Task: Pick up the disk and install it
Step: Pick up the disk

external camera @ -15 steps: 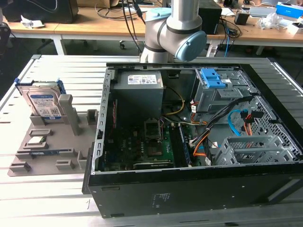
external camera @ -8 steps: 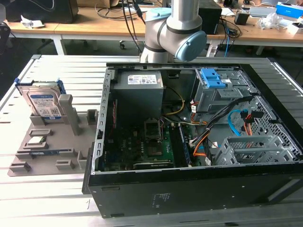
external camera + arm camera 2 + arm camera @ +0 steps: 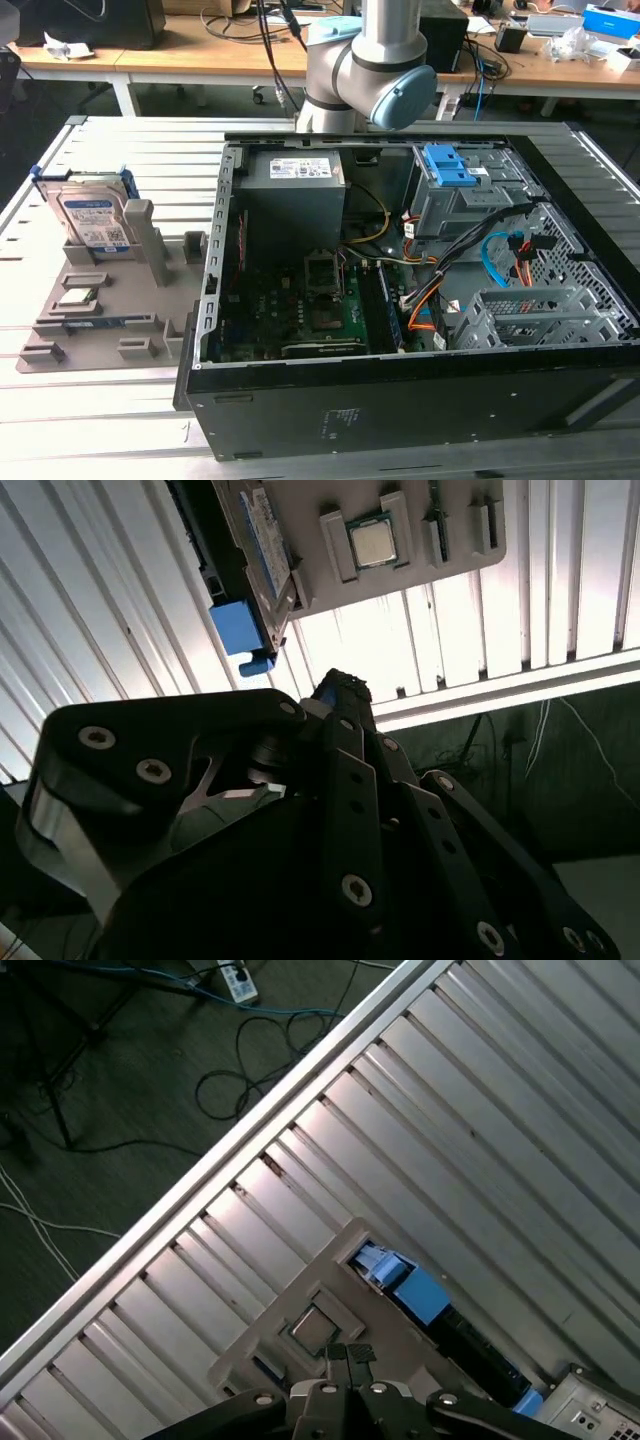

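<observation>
The disk (image 3: 92,222) stands on edge in a slot of the grey fixture plate (image 3: 110,300), at the exterior view's left. It is silver with a white-and-blue label and a blue carrier frame. In both wrist views I look down past my gripper (image 3: 340,685) (image 3: 346,1352) at the disk (image 3: 240,628) (image 3: 420,1295). The gripper hangs in the air above the fixture plate (image 3: 430,575) (image 3: 300,1290), apart from the disk. Its fingertips meet, with nothing between them.
An open computer case (image 3: 400,400) lies to the right of the plate, with a grey power-supply box (image 3: 292,190) and a drive bay with a blue latch (image 3: 447,168) inside. A processor chip (image 3: 372,542) sits in the plate. The slatted metal table (image 3: 120,150) ends near cables on the floor (image 3: 240,1080).
</observation>
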`<action>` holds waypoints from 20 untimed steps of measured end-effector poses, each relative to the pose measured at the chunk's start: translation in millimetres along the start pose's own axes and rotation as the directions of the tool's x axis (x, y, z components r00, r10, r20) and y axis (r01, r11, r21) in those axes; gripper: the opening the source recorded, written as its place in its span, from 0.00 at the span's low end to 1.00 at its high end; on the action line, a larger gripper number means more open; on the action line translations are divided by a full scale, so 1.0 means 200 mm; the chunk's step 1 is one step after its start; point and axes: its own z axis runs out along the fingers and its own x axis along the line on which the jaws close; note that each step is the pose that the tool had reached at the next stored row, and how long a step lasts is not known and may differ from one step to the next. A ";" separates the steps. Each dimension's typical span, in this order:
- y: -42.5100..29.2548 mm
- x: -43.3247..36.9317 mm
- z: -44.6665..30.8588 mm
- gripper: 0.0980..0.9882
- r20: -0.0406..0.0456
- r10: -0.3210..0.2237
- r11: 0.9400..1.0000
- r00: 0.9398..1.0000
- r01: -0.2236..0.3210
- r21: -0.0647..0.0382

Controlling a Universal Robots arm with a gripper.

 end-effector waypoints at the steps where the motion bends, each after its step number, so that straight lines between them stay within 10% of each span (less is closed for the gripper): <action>1: 0.000 0.000 0.000 0.01 0.000 -0.010 1.000 1.000 0.010 0.000; 20: 0.000 0.000 0.000 0.01 -0.010 -0.228 0.974 0.974 0.228 -0.006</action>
